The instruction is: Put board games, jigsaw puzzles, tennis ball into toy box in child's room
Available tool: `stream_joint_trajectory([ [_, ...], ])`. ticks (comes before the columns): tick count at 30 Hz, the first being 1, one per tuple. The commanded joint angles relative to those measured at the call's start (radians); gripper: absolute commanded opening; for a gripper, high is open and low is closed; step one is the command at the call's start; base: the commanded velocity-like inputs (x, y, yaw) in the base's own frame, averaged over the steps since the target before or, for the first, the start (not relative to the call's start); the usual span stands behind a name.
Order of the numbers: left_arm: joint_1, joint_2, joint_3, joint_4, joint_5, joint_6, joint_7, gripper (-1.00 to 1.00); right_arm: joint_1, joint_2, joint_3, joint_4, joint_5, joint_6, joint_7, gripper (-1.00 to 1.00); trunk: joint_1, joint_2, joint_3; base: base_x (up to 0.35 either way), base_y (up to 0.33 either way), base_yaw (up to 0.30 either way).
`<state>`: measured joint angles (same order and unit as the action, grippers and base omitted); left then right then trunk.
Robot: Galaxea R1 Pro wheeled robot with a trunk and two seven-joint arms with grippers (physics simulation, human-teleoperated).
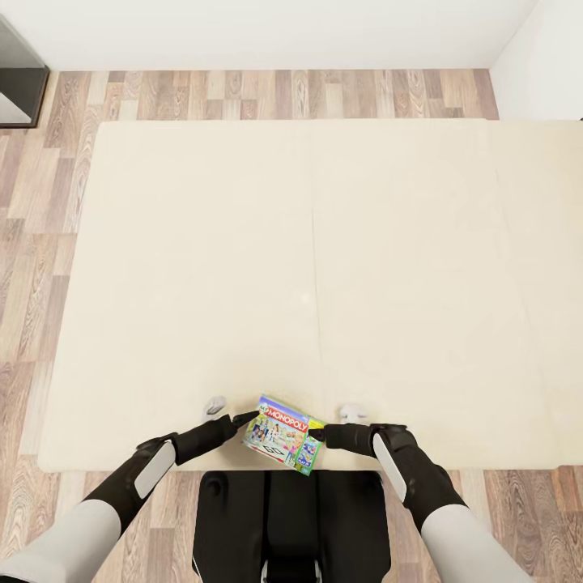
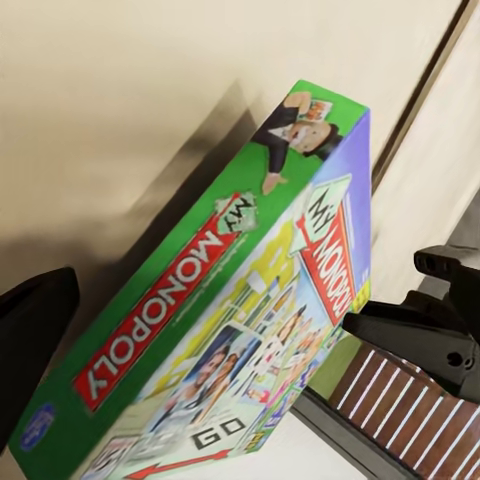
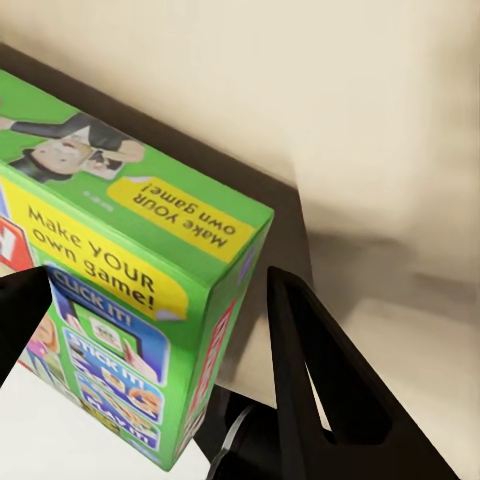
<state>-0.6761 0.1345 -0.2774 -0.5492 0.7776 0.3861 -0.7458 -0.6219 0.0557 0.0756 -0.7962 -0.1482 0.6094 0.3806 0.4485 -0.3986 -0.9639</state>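
Note:
A green and white Monopoly board game (image 1: 283, 435) lies at the near edge of the beige bed (image 1: 308, 243), between my two grippers. My right gripper (image 1: 318, 435) is at its right end. In the right wrist view the box's corner (image 3: 130, 290) sits between the two dark fingers (image 3: 300, 370), the right one standing clear of its end face. My left gripper (image 1: 243, 419) touches the box's left corner. In the left wrist view one dark finger (image 2: 30, 330) lies beside the box (image 2: 230, 330) and the other finger is hidden. The right gripper (image 2: 440, 320) appears beyond the box.
The wide mattress stretches away from me. Wood-plank floor (image 1: 32, 243) borders it on the left and at the far side. A dark cabinet corner (image 1: 16, 81) stands at the far left, with white walls (image 1: 534, 48) behind. My black base (image 1: 267, 518) is against the bed's near edge.

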Motion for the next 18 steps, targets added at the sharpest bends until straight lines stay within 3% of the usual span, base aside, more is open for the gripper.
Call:
stream_joint_trajectory([
  [1, 0.0, 0.0, -0.006, 0.0, 0.008, 0.007, 0.003, 1.0, -0.001, 0.0, -0.003, -0.001, 0.013, -0.004, -0.035, 1.0, 0.002, -0.001, -0.001, 0.0, 0.0, 0.0],
  [18, 0.0, -0.01, -0.01, 0.001, 0.006, 0.007, 0.053, 1.0, -0.001, 0.0, -0.004, -0.001, 0.012, -0.003, -0.035, 1.0, 0.002, -0.001, -0.001, 0.0, 0.0, 0.0],
])
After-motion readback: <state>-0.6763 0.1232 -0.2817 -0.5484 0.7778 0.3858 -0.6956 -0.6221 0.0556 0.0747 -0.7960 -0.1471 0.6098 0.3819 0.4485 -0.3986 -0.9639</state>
